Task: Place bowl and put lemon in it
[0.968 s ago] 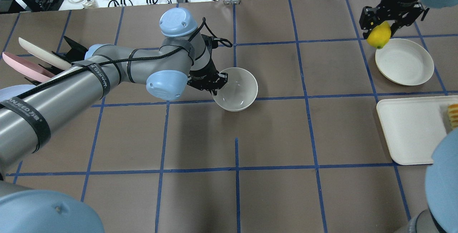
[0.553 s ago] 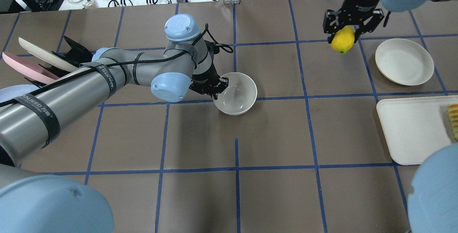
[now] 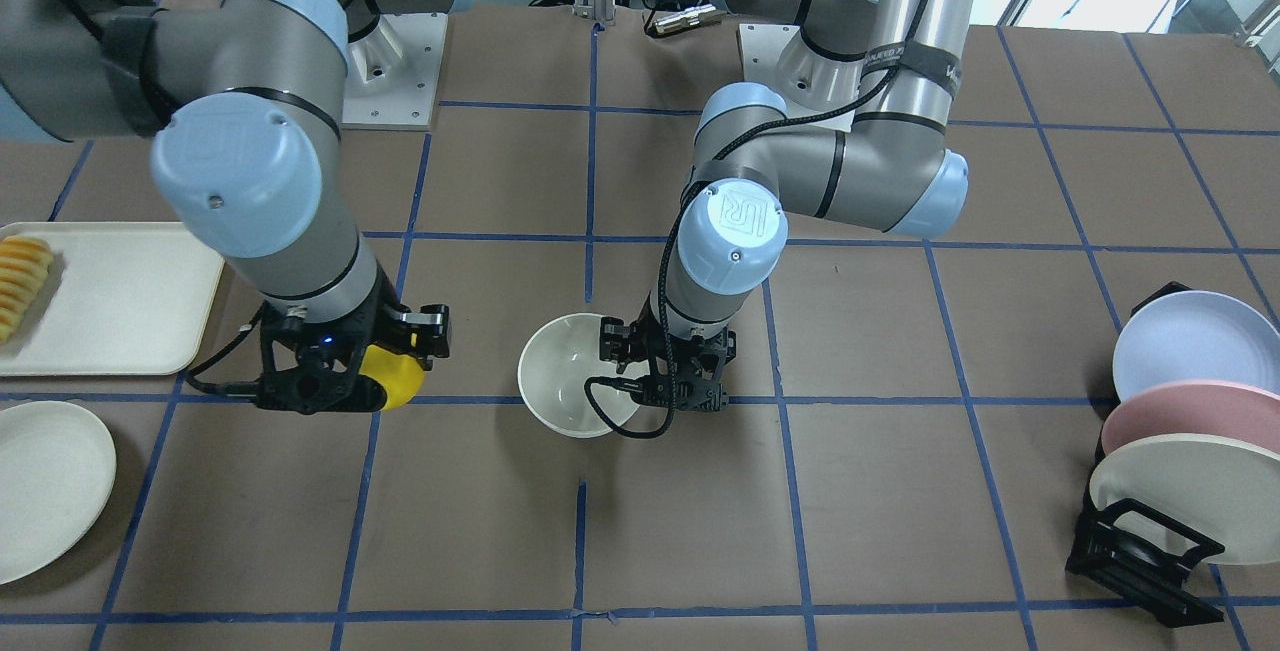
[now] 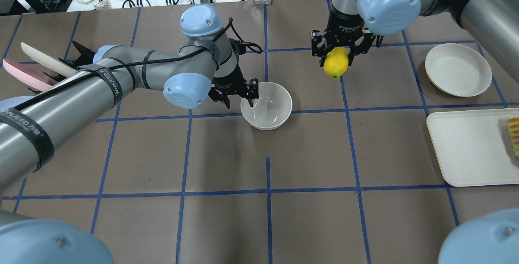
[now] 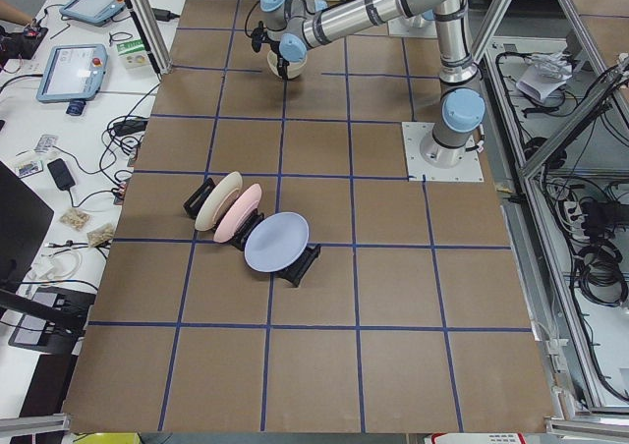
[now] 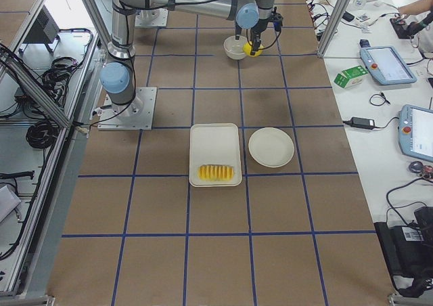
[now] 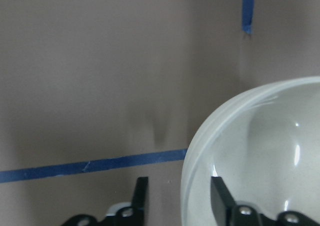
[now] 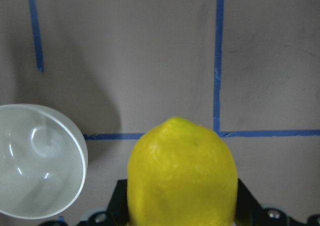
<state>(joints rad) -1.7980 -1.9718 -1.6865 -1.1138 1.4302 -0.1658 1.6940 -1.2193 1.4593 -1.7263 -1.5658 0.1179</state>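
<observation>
**A:** What sits closest on the table?

**B:** The tray, on the robot's right. Some ridged yellow-orange slices lie at its outer end.

**A:** And the bowl?

**B:** A little farther back, near the table's middle. The bowl stands upright on the brown top, with its base across a blue tape line.

**A:** Is the left gripper holding it?

**B:** No. The left gripper is at the rim on the robot's left side, jaws apart. One finger is inside the bowl and the other is outside, with the rim between them. The wrist view shows a gap between the outer finger and the wall. I cannot tell whether the inner one touches.

**A:** What's beside that arm?

**B:** A black rack at the table's left end, with three plates standing on edge in it: cream, pink and pale blue.

**A:** Where's the lemon?

**B:** Farther back and to the robot's right, well apart from the bowl. The right gripper is clamped on the lemon, a finger on each side. It hangs above the table with one tip pointing down.

**A:** And beyond it?

**B:** At about the same depth, a cream plate lies flat farther right.
</observation>
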